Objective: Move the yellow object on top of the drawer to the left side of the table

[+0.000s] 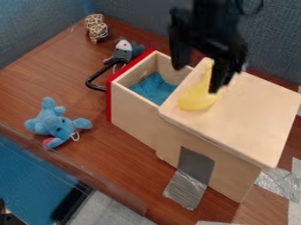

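while the yellow object (197,97) is lying atop the drawer unit (255,116), the gripper (196,80) is hanging over it, spread wide, gripping nothing.

The yellow object (197,100), smooth with a broad, rounded end and a narrower one, lay on the flat, pale top of the wooden drawer unit (253,118), near that top's 10 o'clock edge. Its broad end pointed toward 6 o'clock, its narrow end just past 12. Below the top, the drawer (132,112) stood open toward 10 o'clock, red-fronted with a black handle, above the brown wooden desk (76,83).
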### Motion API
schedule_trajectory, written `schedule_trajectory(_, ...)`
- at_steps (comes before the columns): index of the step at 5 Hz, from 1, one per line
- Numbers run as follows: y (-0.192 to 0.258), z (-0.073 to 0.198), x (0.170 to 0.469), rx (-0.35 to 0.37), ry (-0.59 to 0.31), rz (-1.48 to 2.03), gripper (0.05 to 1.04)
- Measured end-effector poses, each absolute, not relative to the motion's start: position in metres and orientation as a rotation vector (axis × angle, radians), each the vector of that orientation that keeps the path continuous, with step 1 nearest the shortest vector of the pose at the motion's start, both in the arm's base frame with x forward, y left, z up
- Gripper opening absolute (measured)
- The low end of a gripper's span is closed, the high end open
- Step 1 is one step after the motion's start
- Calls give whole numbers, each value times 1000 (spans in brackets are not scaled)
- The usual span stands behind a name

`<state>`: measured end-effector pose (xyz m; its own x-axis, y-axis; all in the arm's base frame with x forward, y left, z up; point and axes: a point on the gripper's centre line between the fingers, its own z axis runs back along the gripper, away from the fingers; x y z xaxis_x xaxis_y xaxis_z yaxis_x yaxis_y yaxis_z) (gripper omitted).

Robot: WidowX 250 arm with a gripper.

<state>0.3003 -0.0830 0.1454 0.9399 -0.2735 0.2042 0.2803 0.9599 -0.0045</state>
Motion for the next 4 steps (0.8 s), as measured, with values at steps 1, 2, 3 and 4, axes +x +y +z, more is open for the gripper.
schedule_trajectory(1, -82, 113, 310, 8, -141, -276, 1000)
schedule_trajectory(2, -84, 103, 320, 15, -131, -282, 945)
schedule_trajectory(3, -80, 103, 322, 3, -140, -277, 660)
schedule_trajectory(4, -75, 105, 320, -5, -128, -281, 567)
